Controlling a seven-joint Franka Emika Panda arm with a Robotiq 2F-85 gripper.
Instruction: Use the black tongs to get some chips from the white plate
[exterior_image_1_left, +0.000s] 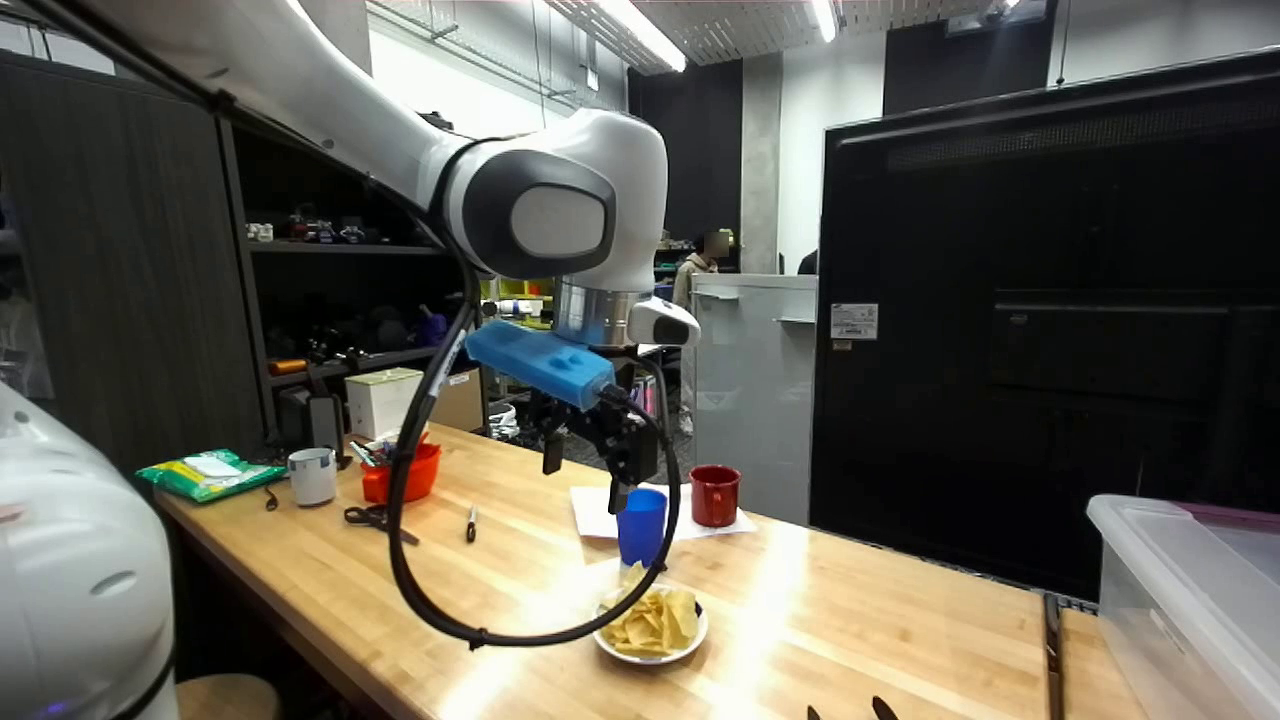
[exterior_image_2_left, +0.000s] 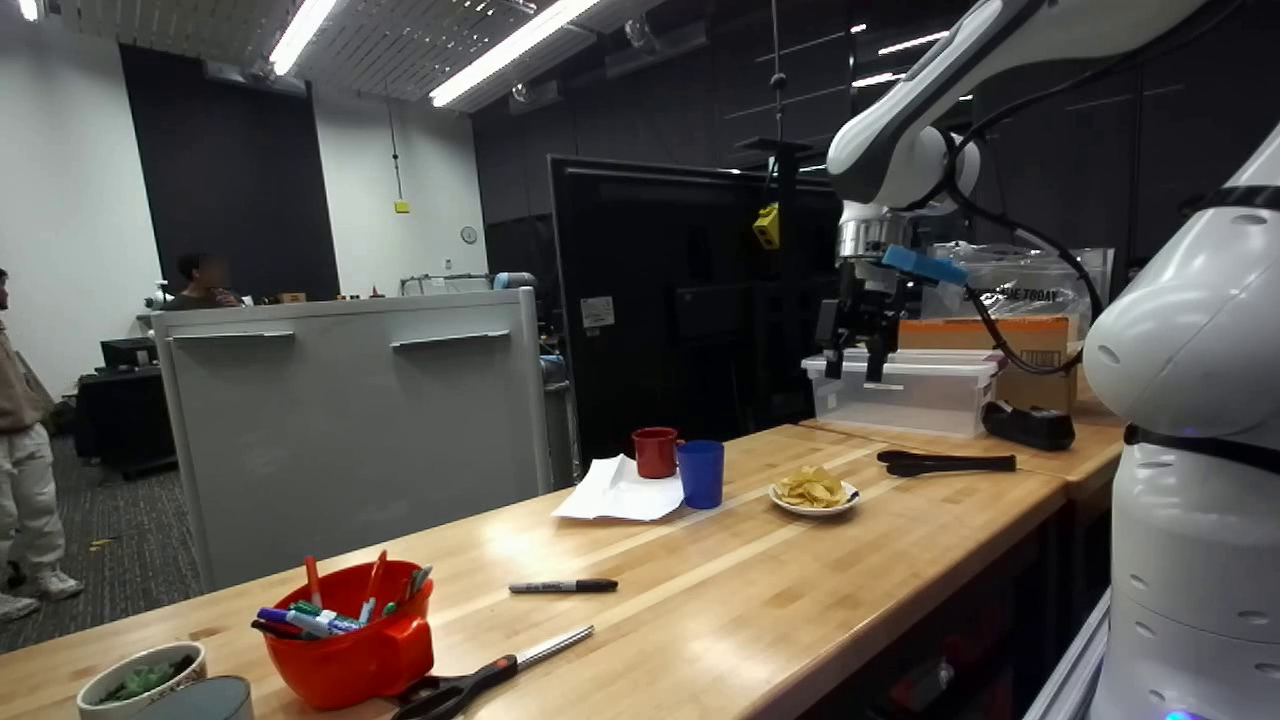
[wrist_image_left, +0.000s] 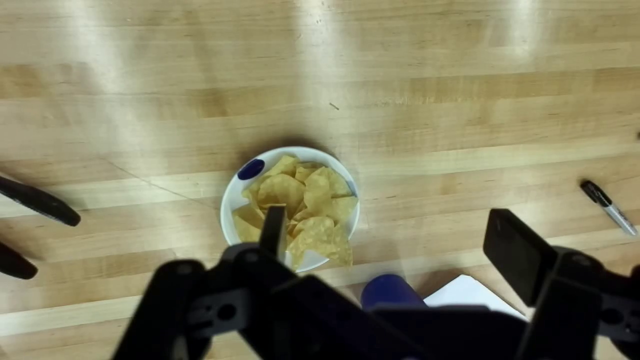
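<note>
The black tongs (exterior_image_2_left: 945, 463) lie on the wooden table near the white plate. Only their tips (exterior_image_1_left: 884, 709) show at the bottom edge in an exterior view, and the two arm ends (wrist_image_left: 42, 201) show apart at the left of the wrist view. The white plate (exterior_image_2_left: 815, 512) holds a heap of pale yellow chips (exterior_image_2_left: 808, 488); the plate (wrist_image_left: 228, 212) and chips (wrist_image_left: 320, 197) are left of centre in the wrist view, partly behind one finger. My gripper (exterior_image_1_left: 585, 478) is open and empty, well above the table; its fingers (wrist_image_left: 387, 225) are wide apart in the wrist view.
A blue cup (exterior_image_2_left: 701, 475) and a red mug (exterior_image_2_left: 656, 453) stand by white paper (exterior_image_2_left: 620, 492) beside the plate. A marker (exterior_image_2_left: 563, 586), scissors (exterior_image_2_left: 490, 675) and a red pen holder (exterior_image_2_left: 345, 650) are farther along. A clear bin (exterior_image_2_left: 900, 400) and tape dispenser (exterior_image_2_left: 1028, 425) stand beyond the tongs.
</note>
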